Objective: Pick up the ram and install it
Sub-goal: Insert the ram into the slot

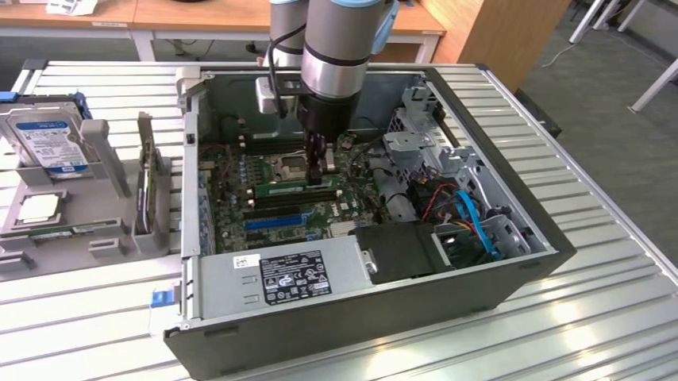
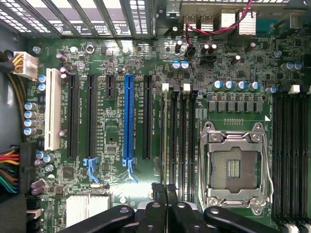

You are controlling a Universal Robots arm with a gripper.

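Hanging closed above the motherboard [image 1: 317, 216], the gripper [image 1: 321, 171] is nearest the ram [image 1: 286, 190]

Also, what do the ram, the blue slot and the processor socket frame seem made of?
Seemingly the ram is green circuit board, matte, judging by its flat green face; the blue slot is likely moulded plastic, even colour, dull sheen; the socket frame is probably bare metal, silvery and reflective.

Motherboard [image 2: 112, 160] is coloured green, one expansion slot [image 2: 128, 116] blue, another slot [image 2: 52, 114] white, memory slots [image 2: 286, 145] black. Ram [image 1: 297, 189] is seen as green with dark chips. Gripper [image 2: 164, 189] is finished black. Power supply [image 1: 228, 278] is painted grey, its label [image 1: 291, 274] black with white print. Table [image 1: 593, 317] is striped with silver slats
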